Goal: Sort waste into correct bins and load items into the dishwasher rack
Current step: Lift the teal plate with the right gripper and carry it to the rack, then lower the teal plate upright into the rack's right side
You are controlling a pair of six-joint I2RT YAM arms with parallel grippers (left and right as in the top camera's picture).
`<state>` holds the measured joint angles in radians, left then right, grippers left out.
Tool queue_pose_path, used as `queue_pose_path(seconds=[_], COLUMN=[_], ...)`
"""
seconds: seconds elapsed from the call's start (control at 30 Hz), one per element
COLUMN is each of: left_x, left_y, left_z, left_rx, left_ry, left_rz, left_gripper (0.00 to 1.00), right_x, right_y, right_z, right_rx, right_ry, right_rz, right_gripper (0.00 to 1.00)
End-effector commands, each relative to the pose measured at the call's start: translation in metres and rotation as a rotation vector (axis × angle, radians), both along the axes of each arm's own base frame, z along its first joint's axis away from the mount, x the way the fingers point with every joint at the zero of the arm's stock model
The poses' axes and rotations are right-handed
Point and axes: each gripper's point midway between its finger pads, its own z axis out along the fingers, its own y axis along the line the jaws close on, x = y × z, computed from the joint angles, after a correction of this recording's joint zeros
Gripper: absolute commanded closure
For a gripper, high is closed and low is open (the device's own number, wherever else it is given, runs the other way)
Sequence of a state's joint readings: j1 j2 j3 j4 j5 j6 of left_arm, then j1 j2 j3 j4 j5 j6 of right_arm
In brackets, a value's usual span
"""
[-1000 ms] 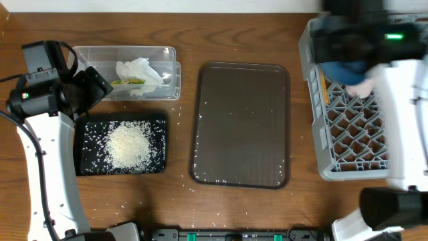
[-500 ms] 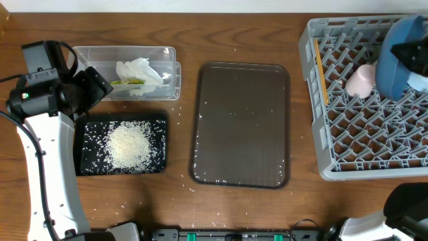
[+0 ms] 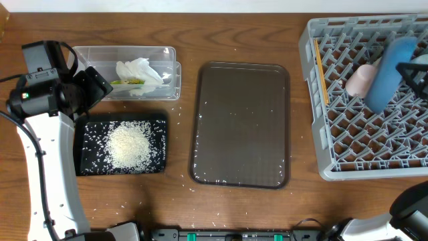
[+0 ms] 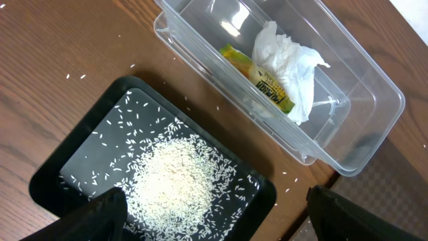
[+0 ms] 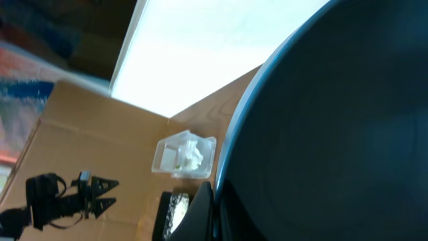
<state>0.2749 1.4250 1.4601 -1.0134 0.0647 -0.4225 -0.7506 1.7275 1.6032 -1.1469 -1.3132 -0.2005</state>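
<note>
The grey dishwasher rack [image 3: 319,107] stands at the right. The dark-blue dish [image 3: 385,75] stands on edge inside it, next to the pink cup [image 3: 358,79]. The chopsticks [image 3: 322,86] lie along the rack's left side. My right gripper [image 3: 410,71] is shut on the dish's rim, and the dish [image 5: 334,134] fills the right wrist view beside one finger [image 5: 215,204]. My left gripper [image 4: 214,214] is open and empty above the black tray [image 4: 80,150] of rice [image 4: 175,175]. The clear tub [image 4: 361,144] holds the tissue [image 4: 287,57] and the wrapper [image 4: 264,84].
A brown serving tray [image 3: 241,124] with a few stray rice grains lies in the middle of the table. Loose grains are scattered on the wood near the front edge. The clear tub [image 3: 170,53] and the black tray [image 3: 87,164] sit at the left.
The right arm has swung further to the right. The blue dish has tipped onto its edge in the rack. The left arm has not moved.
</note>
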Motion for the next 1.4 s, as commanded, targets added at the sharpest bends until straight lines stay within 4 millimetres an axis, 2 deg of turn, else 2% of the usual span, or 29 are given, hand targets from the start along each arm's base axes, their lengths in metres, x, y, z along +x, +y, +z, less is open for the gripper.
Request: queue_pose_path(seconds=[0.0,0.1,0.3,0.53,0.7,0.83,0.97,1.17,1.2,1.33,1.37], left_x=[0.001,0.001,0.001,0.001,0.001,0.001,0.001,0.001,0.001,0.001,0.001], left_y=[0.002,0.002,0.002,0.002,0.002,0.002,0.002,0.002,0.002,0.002,0.002], left_z=[0.005,0.005,0.005,0.005,0.005,0.005,0.005,0.005,0.005,0.005,0.005], left_rx=[0.004,0.004,0.004,0.004,0.004,0.004,0.004,0.004,0.004,0.004,0.003], left_ry=[-0.014,-0.014,-0.014,-0.014,-0.014,-0.014,-0.014,-0.014,-0.014,-0.014,-0.014], left_rz=[0.014,0.014,0.014,0.014,0.014,0.014,0.014,0.014,0.014,0.014,0.014], left_gripper=[0.11,0.11,0.12,0.12,0.12,0.12,0.12,0.12,0.12,0.12,0.11], right_x=[-0.007,-0.011,-0.015,-0.012,-0.011,-0.007,-0.003,-0.003,-0.003,-0.005,-0.005], right_y=[-0.01,-0.018,-0.013,-0.019,-0.021,-0.025,-0.032,-0.039,-0.041,-0.046,-0.046], right_z=[0.006,-0.004,-0.018,-0.031,-0.016,-0.016,-0.034,-0.048,-0.05,-0.054,-0.054], right_rx=[0.043,0.059,0.141,0.179,0.241,0.233,0.181,0.144,0.135,0.125,0.125], right_ry=[-0.052,-0.038,-0.059,-0.044,-0.098,-0.095,-0.005,0.074,0.082,0.098,0.098], right_rz=[-0.019,-0.043,-0.03,-0.039,-0.022,-0.026,-0.076,-0.126,-0.134,-0.152,-0.153], right_gripper=[0.99,0.99,0.99,0.98,0.99,0.99,0.99,0.99,0.98,0.78,0.78])
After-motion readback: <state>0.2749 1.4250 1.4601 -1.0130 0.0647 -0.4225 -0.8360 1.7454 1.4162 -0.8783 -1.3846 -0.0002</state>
